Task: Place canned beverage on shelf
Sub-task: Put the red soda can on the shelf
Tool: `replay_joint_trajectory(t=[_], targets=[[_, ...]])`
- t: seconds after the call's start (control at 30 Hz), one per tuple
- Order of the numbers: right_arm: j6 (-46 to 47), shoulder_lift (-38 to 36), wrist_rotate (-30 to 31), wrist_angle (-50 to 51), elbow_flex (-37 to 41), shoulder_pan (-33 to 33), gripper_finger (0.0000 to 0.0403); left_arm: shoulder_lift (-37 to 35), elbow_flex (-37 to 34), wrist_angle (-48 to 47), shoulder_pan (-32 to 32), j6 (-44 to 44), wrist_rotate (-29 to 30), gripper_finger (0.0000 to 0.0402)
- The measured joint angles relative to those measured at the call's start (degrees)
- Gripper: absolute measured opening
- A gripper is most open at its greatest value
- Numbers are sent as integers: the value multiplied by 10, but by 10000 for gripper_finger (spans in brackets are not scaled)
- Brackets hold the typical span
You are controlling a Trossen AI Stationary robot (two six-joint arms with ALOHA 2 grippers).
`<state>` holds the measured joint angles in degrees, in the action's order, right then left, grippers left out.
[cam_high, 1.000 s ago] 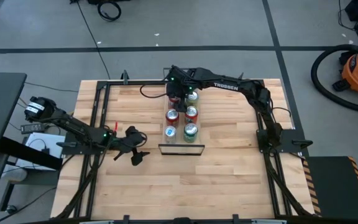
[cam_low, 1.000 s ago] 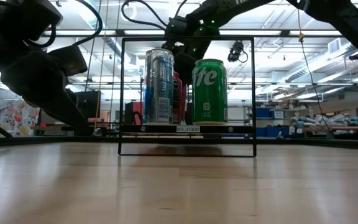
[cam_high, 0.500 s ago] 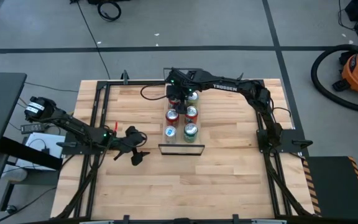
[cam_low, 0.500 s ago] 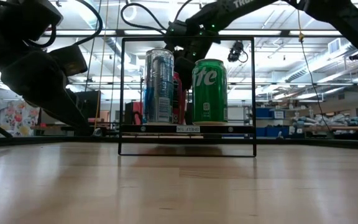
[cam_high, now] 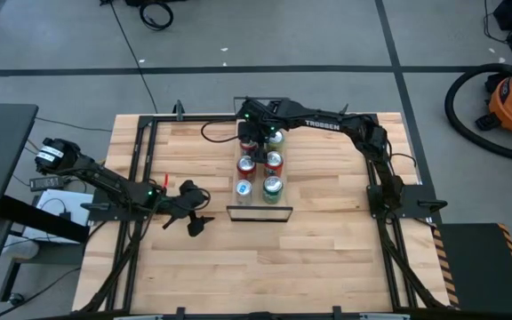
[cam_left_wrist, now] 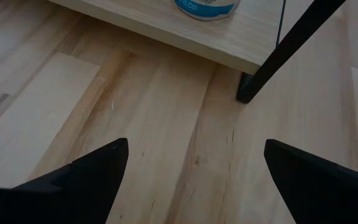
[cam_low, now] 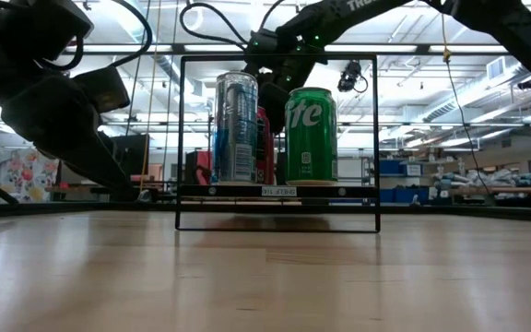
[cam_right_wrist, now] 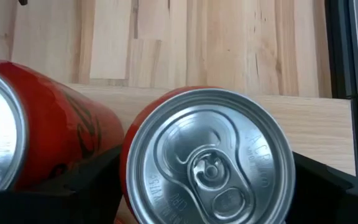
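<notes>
Cans [cam_high: 258, 174] are crowding the shelf [cam_high: 256, 212] in two rows, leaving a clear gap between. Wire rails [cam_low: 377, 138] are blocking both short ends, while tabletop [cam_high: 327, 258] around is probably staying passable.

Cans lined up on the shelf, right arm reaching in over the back row.

You've got the shelf [cam_low: 277, 192] dead centre, its black wire rail framing a tall silver-blue can [cam_low: 236, 127] and a green can [cam_low: 311, 135] standing upright side by side, a red can [cam_low: 265, 143] peeking between them from behind. Your right arm [cam_low: 339, 14] comes down behind the top rail, above the red can. Your left arm [cam_low: 49, 92] hangs dark and close on the near side, well apart from the shelf, over the wooden table [cam_low: 265, 277].
</notes>
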<state>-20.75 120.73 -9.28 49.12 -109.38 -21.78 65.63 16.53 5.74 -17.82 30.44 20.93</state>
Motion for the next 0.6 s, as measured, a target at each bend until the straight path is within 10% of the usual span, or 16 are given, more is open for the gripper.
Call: replay_joint_trajectory(t=[0.6], targets=[[-3,0,32,84,-66,6,355,0,0,0,0,15,0,389]])
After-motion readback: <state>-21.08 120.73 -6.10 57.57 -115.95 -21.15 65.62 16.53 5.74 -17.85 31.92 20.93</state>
